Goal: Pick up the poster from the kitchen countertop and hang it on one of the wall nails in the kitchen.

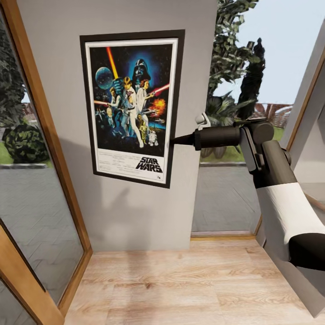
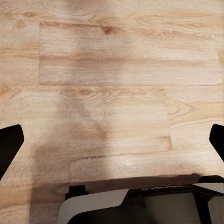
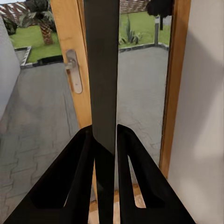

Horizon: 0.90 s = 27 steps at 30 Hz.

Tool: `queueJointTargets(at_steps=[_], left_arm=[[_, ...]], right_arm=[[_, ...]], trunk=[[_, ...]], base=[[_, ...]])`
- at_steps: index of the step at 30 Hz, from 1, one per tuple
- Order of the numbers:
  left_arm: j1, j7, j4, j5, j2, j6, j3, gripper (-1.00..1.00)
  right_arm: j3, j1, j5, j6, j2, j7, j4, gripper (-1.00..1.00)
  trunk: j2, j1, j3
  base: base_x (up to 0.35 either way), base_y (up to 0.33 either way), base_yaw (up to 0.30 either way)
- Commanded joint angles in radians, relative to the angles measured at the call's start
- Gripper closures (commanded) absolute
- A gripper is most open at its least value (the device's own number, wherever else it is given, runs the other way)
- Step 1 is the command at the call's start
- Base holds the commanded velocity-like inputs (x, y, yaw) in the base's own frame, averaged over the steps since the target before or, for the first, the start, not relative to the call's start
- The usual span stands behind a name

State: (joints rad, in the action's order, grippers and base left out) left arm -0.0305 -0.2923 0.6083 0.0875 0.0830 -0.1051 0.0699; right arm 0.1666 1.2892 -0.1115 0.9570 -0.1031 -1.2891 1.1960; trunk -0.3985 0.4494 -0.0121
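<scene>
Poster (image 1: 132,108): flat against grey wall (image 1: 135,216), glass door (image 1: 31,171) at 9 o'clock.
Right gripper (image 1: 174,141): clamped on poster's black frame edge.
Left gripper (image 2: 112,140): jaws spread wide over wood floor (image 2: 112,70).

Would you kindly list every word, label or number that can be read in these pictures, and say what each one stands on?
"STAR WARS": logo in black letters on the white bottom strip of the poster, held at its edge by the right gripper.
Fine print left of the logo on that strip: too small to read.
Faint marking on the dark robot part in the left wrist view: too blurred to read.
</scene>
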Motion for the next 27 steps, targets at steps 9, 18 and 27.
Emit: queueJointTargets(at_steps=[9,18,27], left_arm=[[0.0,-0.007,0.001,0.009,0.0,0.002,0.002,-1.0],[0.0,-0.007,0.001,0.009,-0.001,0.002,0.002,-1.0],[0.0,-0.007,0.001,0.009,0.0,0.002,0.002,-1.0]], right_arm=[[0.002,0.001,-0.01,0.011,-0.001,0.0,0.001,1.0],[0.002,0.001,-0.01,0.01,-0.001,0.001,0.0,1.0],[0.002,0.001,-0.01,0.009,-0.001,0.001,0.001,1.0]], trunk=[[-0.002,0.001,-0.001],[-0.002,0.001,-0.001],[-0.002,0.001,-0.001]], base=[[0.0,0.0,0.0],[0.177,0.0,0.0],[0.324,0.0,0.0]])
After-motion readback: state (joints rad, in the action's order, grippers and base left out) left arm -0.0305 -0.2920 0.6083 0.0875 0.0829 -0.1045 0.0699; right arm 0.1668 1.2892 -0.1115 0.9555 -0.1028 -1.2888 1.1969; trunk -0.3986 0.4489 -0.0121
